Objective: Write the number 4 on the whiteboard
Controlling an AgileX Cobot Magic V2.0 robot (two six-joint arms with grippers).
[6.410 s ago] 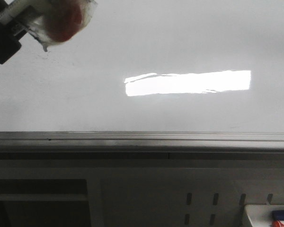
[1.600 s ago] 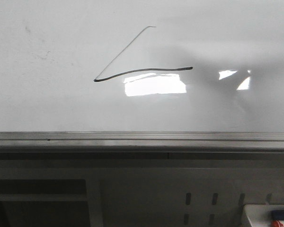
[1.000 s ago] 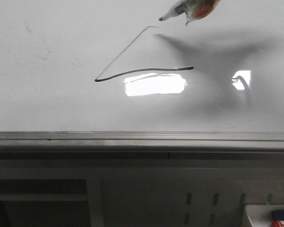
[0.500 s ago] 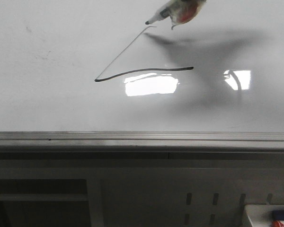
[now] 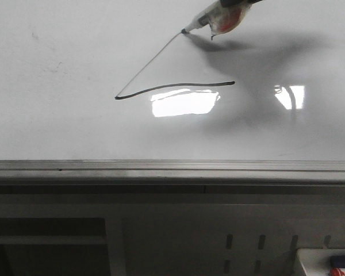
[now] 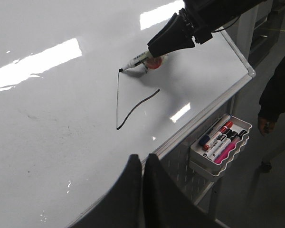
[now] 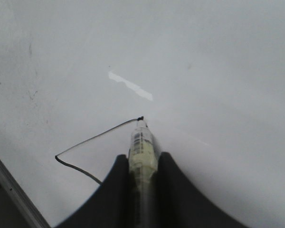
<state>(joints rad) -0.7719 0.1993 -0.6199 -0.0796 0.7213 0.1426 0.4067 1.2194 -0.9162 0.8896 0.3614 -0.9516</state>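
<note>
The glossy whiteboard (image 5: 57, 126) fills the front view. On it are two dark marker lines of the number 4 (image 5: 161, 87): a long thin diagonal and a curved horizontal bar; no vertical stroke shows. They also show in the left wrist view (image 6: 133, 107) and the right wrist view (image 7: 92, 137). My right gripper (image 7: 142, 159) is shut on a marker (image 7: 142, 147). The marker (image 5: 210, 18) has its tip at the top end of the diagonal. My left gripper (image 6: 142, 159) is shut and empty, near the board's front edge.
A bright glare patch (image 5: 184, 102) lies under the horizontal bar. A grey metal rail (image 5: 172, 167) runs along the board's front edge, with a perforated panel (image 5: 259, 241) below. A white tray of several markers (image 6: 223, 142) hangs on the panel. A person (image 6: 280, 95) stands beside the board.
The board was blank at first; the diagonal and the bar were then drawn. Over the last second the marker has come down to the top end of the diagonal.
</note>
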